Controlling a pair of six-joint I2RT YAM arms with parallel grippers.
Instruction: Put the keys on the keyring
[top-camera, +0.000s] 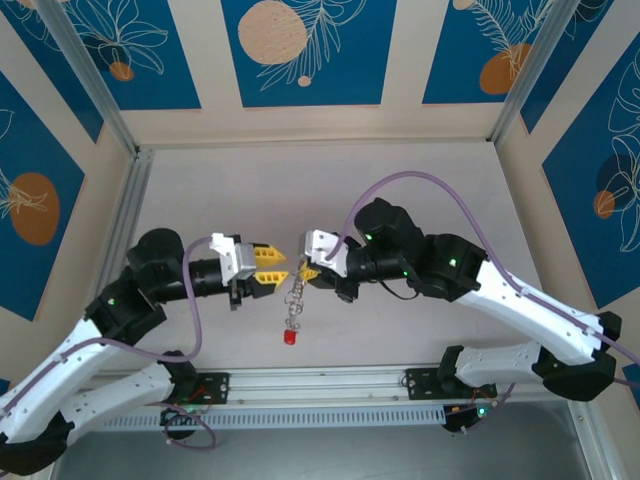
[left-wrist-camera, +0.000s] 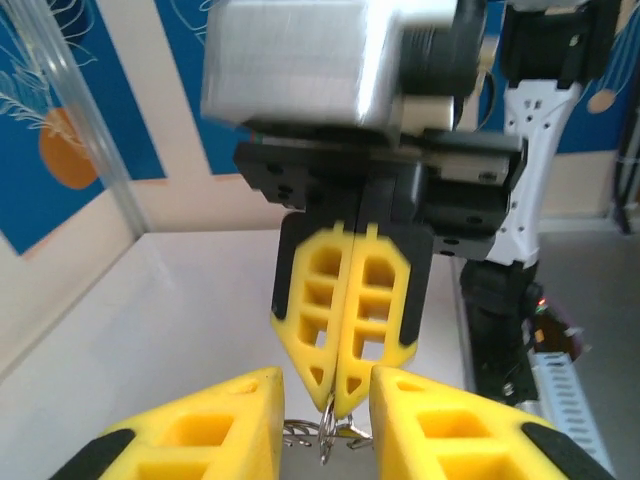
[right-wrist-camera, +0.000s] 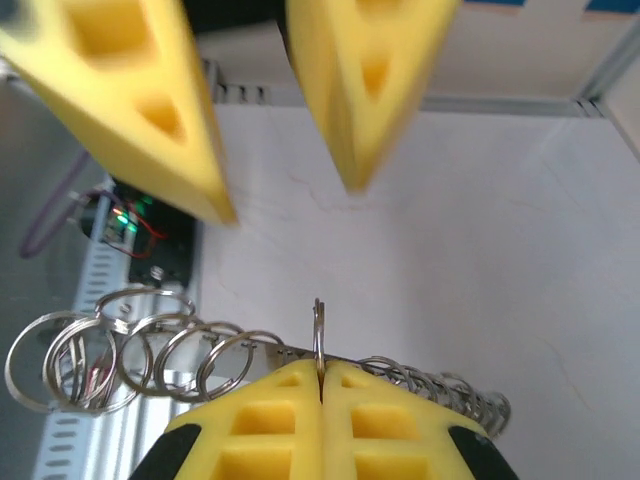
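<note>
keyring (right-wrist-camera: 318, 325), seemingly, in right gripper (right-wrist-camera: 321, 370)

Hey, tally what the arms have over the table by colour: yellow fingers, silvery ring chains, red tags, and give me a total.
Yellow fingers: 4
Silvery ring chain: 1
Red tag: 1
Total: 6

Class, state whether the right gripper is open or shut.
Shut: the right gripper has its yellow fingers pressed together, pinching a thin metal ring between them.
</note>
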